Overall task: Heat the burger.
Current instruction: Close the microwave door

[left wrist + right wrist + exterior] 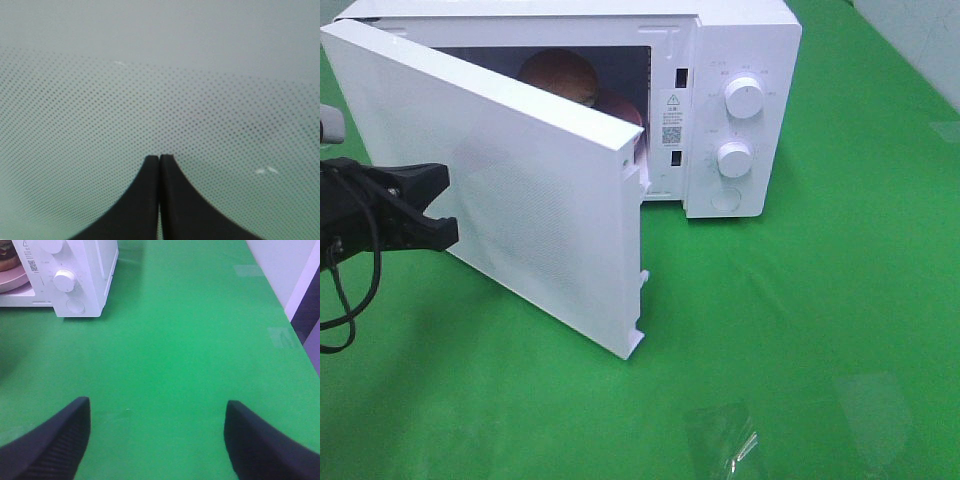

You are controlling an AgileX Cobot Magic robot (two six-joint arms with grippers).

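The burger (560,75) sits inside the white microwave (750,40) on its pink plate (623,108), half hidden behind the door. The door (520,190) stands partly open, swung toward the front left. My left gripper (450,205) is at the door's outer face near its left side. In the left wrist view it (159,158) is shut and empty, its tips against the dotted door panel (160,90). My right gripper (157,402) is open and empty above the green table, to the right of the microwave. The burger (7,251) and plate (12,281) show at the edge of that view.
Two round knobs (745,100) (734,158) and a round button are on the microwave's right panel. A crumpled clear film (725,440) lies on the green cloth (840,300) near the front. A wall edge (300,280) borders the table's right side.
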